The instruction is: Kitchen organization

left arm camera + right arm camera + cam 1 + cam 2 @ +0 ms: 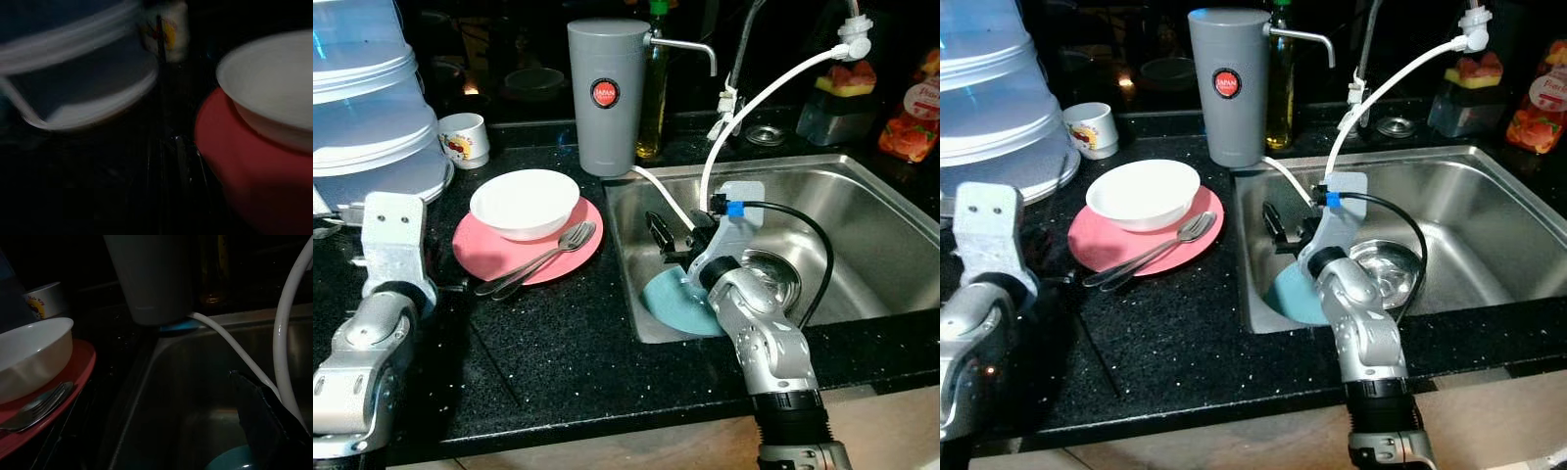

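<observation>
On the black counter sits a pink plate (480, 257) carrying a white bowl (524, 201), with a fork (570, 240) and a spoon lying across its front. A teal dish (668, 299) leans at the near left corner of the steel sink (891, 245). My right gripper (668, 240) is over the sink just above the teal dish, open, with nothing between its fingers. One black finger (264, 416) shows against the sink wall. My left gripper (450, 286) lies low over the dark counter just left of the pink plate.
A tall grey water filter (607, 93) stands behind the plate at the sink's edge, its white hoses (754, 108) curving over the sink. A small printed cup (465, 139) and stacked clear lids (372, 108) are at the back left. Bottles line the back right.
</observation>
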Tool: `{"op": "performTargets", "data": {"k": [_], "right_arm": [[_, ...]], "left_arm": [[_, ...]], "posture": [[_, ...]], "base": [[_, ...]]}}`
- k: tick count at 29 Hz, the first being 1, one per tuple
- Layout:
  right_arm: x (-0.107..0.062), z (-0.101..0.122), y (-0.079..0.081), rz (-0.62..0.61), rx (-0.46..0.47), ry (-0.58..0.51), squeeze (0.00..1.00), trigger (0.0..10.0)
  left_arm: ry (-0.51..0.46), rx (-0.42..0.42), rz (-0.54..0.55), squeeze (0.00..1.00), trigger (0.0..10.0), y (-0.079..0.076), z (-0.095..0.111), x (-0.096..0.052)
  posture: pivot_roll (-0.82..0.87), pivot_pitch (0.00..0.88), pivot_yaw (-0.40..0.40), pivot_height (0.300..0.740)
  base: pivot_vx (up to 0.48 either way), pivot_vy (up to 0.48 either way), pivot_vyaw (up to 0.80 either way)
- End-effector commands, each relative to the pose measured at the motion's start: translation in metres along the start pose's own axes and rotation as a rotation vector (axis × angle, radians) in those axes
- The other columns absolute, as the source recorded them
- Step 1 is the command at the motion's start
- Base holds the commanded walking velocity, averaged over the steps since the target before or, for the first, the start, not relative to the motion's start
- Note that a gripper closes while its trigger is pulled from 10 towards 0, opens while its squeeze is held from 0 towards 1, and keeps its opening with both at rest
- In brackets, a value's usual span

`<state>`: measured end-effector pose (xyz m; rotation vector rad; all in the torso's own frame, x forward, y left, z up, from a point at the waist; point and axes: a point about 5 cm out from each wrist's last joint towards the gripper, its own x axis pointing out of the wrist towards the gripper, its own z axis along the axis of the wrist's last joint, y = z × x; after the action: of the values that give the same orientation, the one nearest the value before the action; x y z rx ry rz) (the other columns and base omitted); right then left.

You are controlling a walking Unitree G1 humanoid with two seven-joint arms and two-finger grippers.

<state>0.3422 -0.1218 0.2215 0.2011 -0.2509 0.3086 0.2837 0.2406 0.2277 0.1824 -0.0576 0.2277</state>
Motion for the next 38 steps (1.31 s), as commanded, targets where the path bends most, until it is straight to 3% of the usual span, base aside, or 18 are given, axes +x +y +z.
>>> {"op": "performTargets", "data": {"k": [1,7,11,15,16,17,19,22,23,24,25,28,33,34,35,38], "right_arm": [[-0.001,-0.002,0.003,0.01,0.007,0.011,0.0,10.0],[0.0,-0.001,0.004,0.01,0.008,0.012,0.0,10.0],[0.002,0.001,0.003,0.006,0.037,-0.005,0.0,10.0],[0.002,0.002,0.003,-0.002,0.053,-0.009,0.0,10.0],[0.002,0.004,0.001,-0.02,0.065,-0.02,0.0,10.0],[0.002,0.004,0.001,-0.02,0.065,-0.02,0.0,10.0],[0.002,0.007,-0.001,-0.034,0.075,-0.035,0.0,10.0],[0.002,0.011,-0.003,-0.053,0.105,-0.063,0.0,10.0],[0.002,0.014,-0.006,-0.08,0.11,-0.076,0.71,10.0],[0.002,0.015,-0.008,-0.101,0.123,-0.085,0.95,10.0],[0.002,0.017,-0.009,-0.107,0.146,-0.093,1.0,10.0],[0.001,0.022,-0.012,-0.121,0.191,-0.125,1.0,10.0],[0.0,0.028,-0.013,-0.118,0.328,-0.16,1.0,10.0],[0.001,0.029,-0.011,-0.101,0.389,-0.164,0.57,10.0],[0.001,0.031,-0.009,-0.087,0.43,-0.168,0.0,10.0],[0.002,0.036,-0.005,-0.036,0.548,-0.183,0.0,10.0]], "left_arm": [[-0.071,0.027,0.066,0.0,0.0,0.008,0.012,0.0],[-0.222,0.02,0.104,0.0,0.0,0.014,0.036,0.001],[-0.351,0.033,0.04,0.0,0.0,0.007,0.063,0.006],[-0.395,0.02,-0.019,0.0,0.0,0.0,0.074,0.012],[-0.418,-0.037,-0.277,0.0,0.0,-0.032,0.085,0.017],[-0.418,-0.037,-0.277,0.0,0.0,-0.032,0.085,0.017],[-0.429,-0.09,-0.492,0.0,0.0,-0.06,0.091,0.012],[-0.424,-0.154,-0.702,0.0,0.0,-0.086,0.091,0.0],[-0.381,-0.157,-0.786,0.0,0.0,-0.096,0.084,-0.005],[-0.359,-0.146,-0.843,0.0,0.0,-0.103,0.079,-0.009],[-0.346,-0.121,-0.867,0.0,0.0,-0.107,0.075,-0.01],[-0.288,-0.101,-0.883,0.0,0.0,-0.111,0.062,-0.01],[-0.25,-0.165,-0.89,0.0,0.0,-0.105,0.055,-0.011],[-0.241,-0.193,-0.903,0.0,0.0,-0.104,0.055,-0.012],[-0.235,-0.21,-0.911,0.0,0.0,-0.103,0.054,-0.013],[-0.208,-0.267,-0.919,0.0,0.0,-0.102,0.053,-0.014]], "posture": [[0.04,0.044,0.031,0.74],[0.04,0.049,0.024,0.74],[0.04,0.05,0.02,0.74],[0.04,0.05,0.015,0.74],[0.04,0.051,0.022,0.74],[0.04,0.051,0.022,0.74],[0.04,0.052,0.024,0.74],[0.03,0.053,0.031,0.74],[0.03,0.055,0.034,0.74],[0.03,0.056,0.034,0.74],[0.03,0.057,0.034,0.74],[0.02,0.059,0.033,0.74],[0.03,0.061,0.033,0.74],[0.03,0.062,0.032,0.74],[0.03,0.062,0.032,0.74],[0.03,0.065,0.033,0.74]], "base": [[0.0,0.0,0.0],[0.0,0.0,0.0],[0.0,0.0,0.0],[0.0,0.0,0.0],[0.0,0.0,0.0],[0.0,0.0,0.0],[0.0,0.0,0.0],[0.0,0.0,0.0],[0.0,0.0,0.0],[0.0,0.0,0.0],[0.0,0.0,0.0],[0.0,0.0,0.0],[0.0,0.0,0.0],[0.0,0.0,0.0],[0.0,0.0,0.0],[0.0,0.0,0.0]]}}
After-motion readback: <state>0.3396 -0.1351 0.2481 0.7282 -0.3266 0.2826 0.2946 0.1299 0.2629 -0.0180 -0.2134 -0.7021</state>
